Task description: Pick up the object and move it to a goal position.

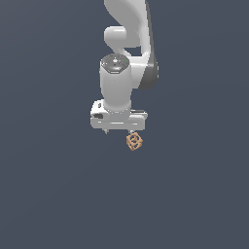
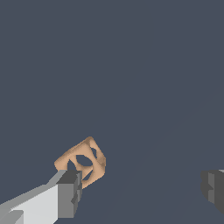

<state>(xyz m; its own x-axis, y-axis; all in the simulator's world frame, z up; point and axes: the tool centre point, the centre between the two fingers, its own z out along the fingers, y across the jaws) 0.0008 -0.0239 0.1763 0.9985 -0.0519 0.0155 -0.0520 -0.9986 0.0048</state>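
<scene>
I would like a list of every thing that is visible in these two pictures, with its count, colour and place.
lattice cube: one, orange-tan with round holes, just below the gripper in the exterior view; in the wrist view it sits against one finger, far from the other.
surface: one, plain dark grey-blue, filling the background.
arm: one, white with a dark grey side, coming from above.
gripper: one, white body with grey fingers, wide open.
</scene>
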